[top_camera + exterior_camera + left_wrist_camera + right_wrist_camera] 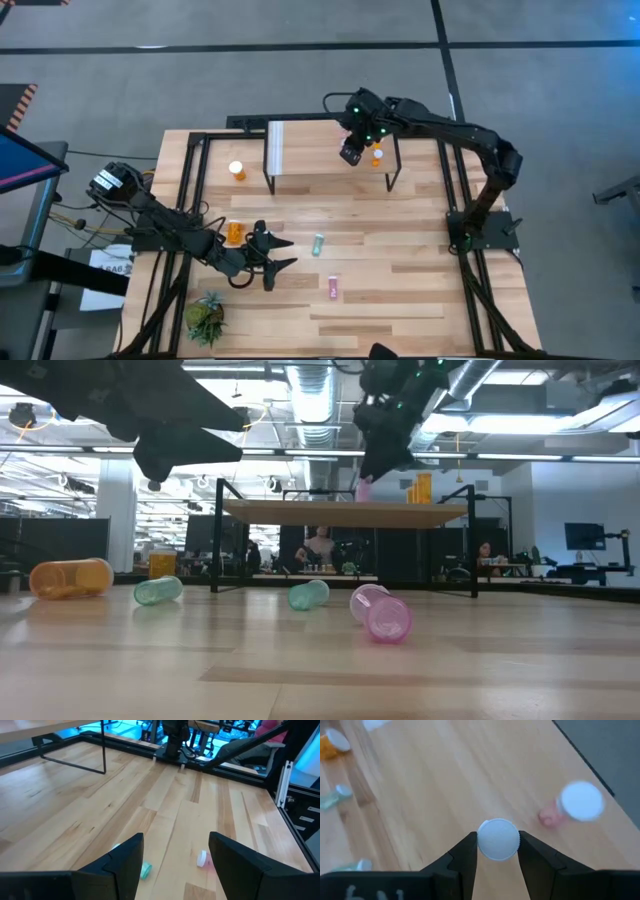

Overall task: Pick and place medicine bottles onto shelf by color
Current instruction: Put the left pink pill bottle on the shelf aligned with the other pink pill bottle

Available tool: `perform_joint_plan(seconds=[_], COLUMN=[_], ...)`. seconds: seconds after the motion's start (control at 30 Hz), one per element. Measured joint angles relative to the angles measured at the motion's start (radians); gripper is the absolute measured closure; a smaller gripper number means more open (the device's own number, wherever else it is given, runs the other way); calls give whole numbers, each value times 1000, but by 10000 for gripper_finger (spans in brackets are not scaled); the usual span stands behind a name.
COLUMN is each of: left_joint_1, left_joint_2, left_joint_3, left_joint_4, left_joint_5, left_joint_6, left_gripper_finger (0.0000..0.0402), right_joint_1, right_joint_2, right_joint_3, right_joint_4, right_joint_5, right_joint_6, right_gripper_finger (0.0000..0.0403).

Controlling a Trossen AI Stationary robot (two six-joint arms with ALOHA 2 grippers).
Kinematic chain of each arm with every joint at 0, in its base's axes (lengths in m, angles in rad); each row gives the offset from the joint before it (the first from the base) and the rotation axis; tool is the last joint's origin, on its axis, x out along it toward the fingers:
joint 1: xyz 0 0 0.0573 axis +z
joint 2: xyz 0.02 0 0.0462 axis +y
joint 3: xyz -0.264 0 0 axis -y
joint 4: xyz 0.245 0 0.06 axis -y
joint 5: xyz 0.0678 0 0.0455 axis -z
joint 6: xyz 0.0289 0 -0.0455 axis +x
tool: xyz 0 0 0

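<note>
R arm is stretched across from its base at the bench's right edge, wrist bent down, right tool (352,152) pointing down w/ fingers clamped on a white-capped bottle (498,839). L arm low over the bench, left tool (268,252) w/ fingers apart, holding nothing.

The right gripper (366,482) held a pink bottle (364,490) on the shelf (300,513), near an orange bottle (419,488).

Orange bottle (377,155) upright on shelf (320,150), pink bottle (363,489) held above it, teal bottle (318,243) lying on table
</note>
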Motion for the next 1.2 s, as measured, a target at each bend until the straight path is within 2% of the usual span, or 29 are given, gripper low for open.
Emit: perform_joint_plan(seconds=[0.17,0.53,0.93,1.13,1.2], left_joint_1=[0,0,0,0,0], left_joint_2=[0,0,0,0,0], left_joint_3=[0,0,0,0,0], left_joint_4=[-3,-13,-13,-14,-14], left_joint_5=[16,15,15,14,14], left_joint_6=[0,-1,-2,-2,-2], left_gripper_finger=[189,189,189,189,189], right_joint_1=[-1,-4,1,53,85], right_joint_2=[46,47,-21,-91,-120], right_joint_3=[-3,-3,-3,-2,-2], right_joint_4=[-25,-50,-87,-97,-93], right_joint_5=[1,2,2,8,40], right_joint_6=[-16,-32,-29,-38,-50], right_gripper_finger=[246,246,246,246,246])
